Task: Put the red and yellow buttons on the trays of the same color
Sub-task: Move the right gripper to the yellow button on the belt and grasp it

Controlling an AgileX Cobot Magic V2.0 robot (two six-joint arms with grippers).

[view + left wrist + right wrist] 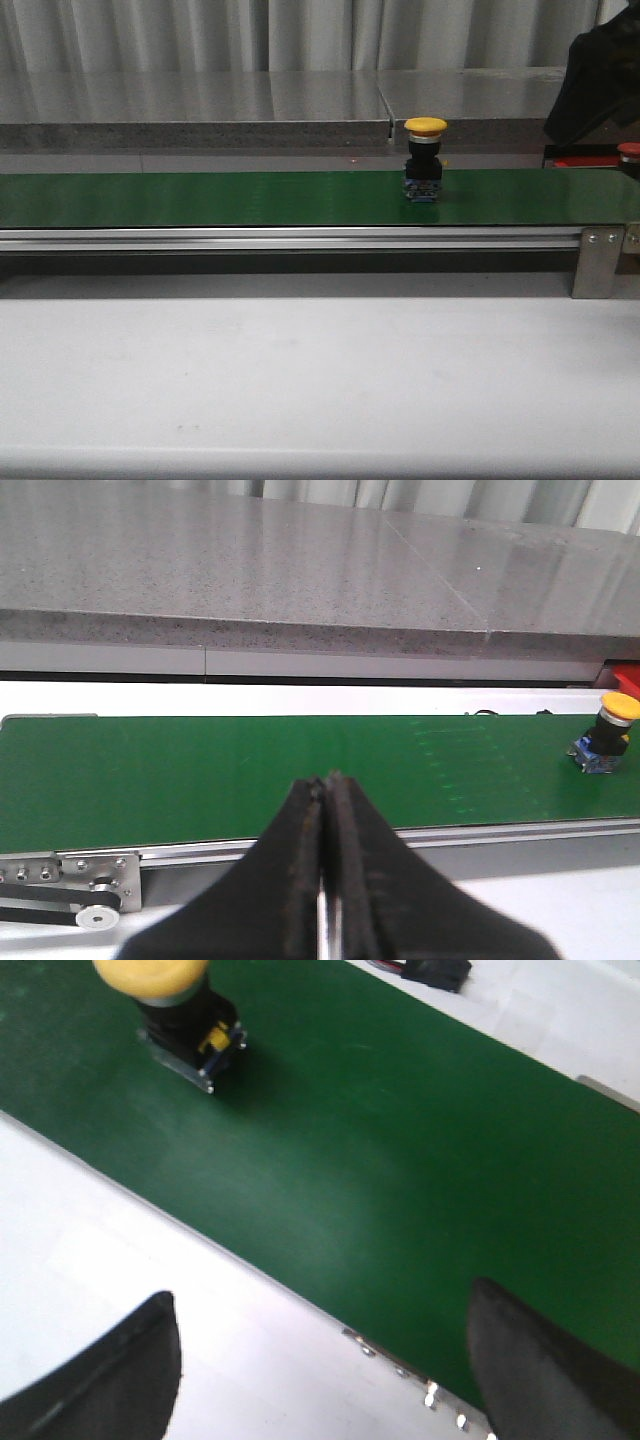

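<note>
A yellow button (425,160) with a dark base stands upright on the green belt (200,198), right of its middle. A red button cap (629,150) peeks in at the right edge, next to a thin strip of the red tray (583,161). In the left wrist view my left gripper (325,782) is shut and empty over the belt's near edge, far from the yellow button (608,730). My right gripper (322,1292) stands open and empty above the belt's near rail, short of the yellow button (178,1008).
The belt's aluminium rail (300,238) ends in a grey bracket (598,262) at the right. A white tabletop (300,380) lies in front and a grey stone ledge (200,100) behind. My right arm's dark bulk (600,80) hangs at the upper right.
</note>
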